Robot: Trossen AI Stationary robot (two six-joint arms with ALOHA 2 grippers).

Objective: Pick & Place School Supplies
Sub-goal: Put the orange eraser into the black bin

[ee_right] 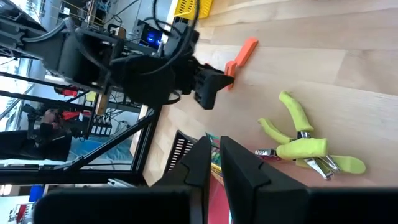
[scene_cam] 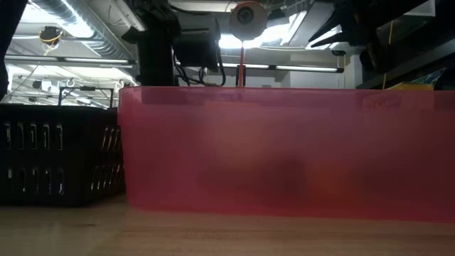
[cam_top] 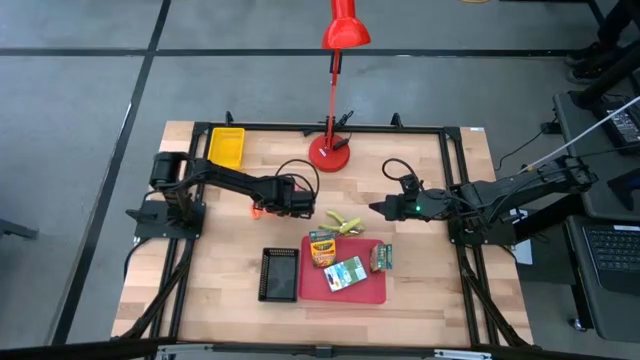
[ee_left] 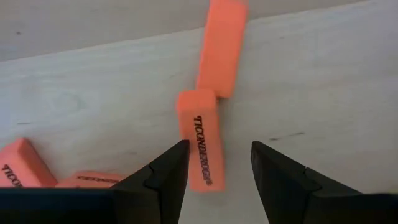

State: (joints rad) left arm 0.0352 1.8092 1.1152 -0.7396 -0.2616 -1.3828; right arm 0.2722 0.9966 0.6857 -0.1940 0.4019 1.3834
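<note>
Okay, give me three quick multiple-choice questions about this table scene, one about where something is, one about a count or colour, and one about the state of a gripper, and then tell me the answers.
1. Where does the yellow tray sit?
A. at the table's far left corner
B. next to the red tray
C. under the right gripper

2. How many crayon boxes lie on or at the edge of the red tray?
A. one
B. three
C. five

3. How is the left gripper set?
A. shut on a crayon box
B. open over an orange stick
C. shut on the scissors-like tool

Answers:
1 A, the high view shows it in the far left corner, by the lamp side.
2 B, one box, a second and a third show from above.
3 B, the left wrist view shows the fingers spread, with an orange stick lying between them.
</note>
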